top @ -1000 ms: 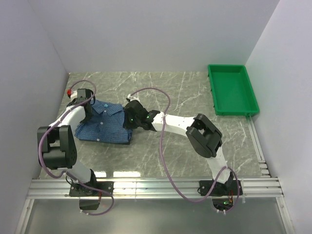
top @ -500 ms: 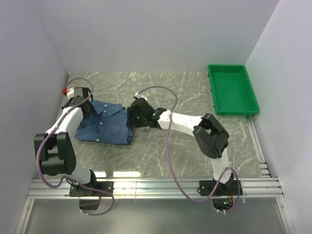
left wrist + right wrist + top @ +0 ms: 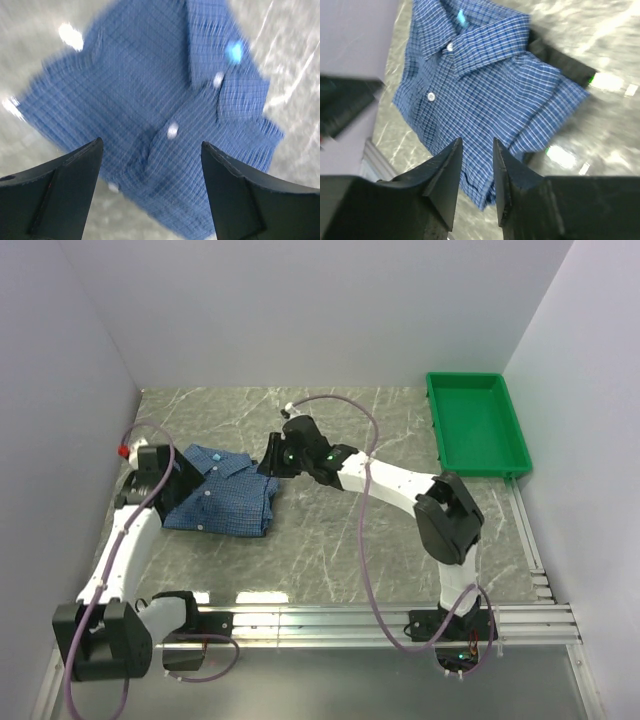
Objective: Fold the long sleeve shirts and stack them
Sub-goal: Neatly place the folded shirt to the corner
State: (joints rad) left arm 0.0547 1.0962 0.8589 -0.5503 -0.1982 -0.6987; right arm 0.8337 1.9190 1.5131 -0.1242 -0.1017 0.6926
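A blue fine-check long sleeve shirt (image 3: 222,498) lies folded on the marble table at the left, collar toward the far side. It also fills the left wrist view (image 3: 150,90) and the right wrist view (image 3: 485,85). A dark strip (image 3: 559,59) shows under its right edge; I cannot tell whether that is the second shirt. My left gripper (image 3: 180,475) hovers over the shirt's left edge, jaws wide open (image 3: 151,142) and empty. My right gripper (image 3: 270,455) hangs above the shirt's far right corner, jaws a narrow gap apart (image 3: 477,141), holding nothing.
A green plastic tray (image 3: 478,425) stands at the far right of the table. White walls close the left, back and right sides. A metal rail (image 3: 320,622) runs along the near edge by the arm bases.
Both grippers let go of the blue shirt and lifted off it. The left arm drew back; the right moved toward the far side and its jaws narrowed again.
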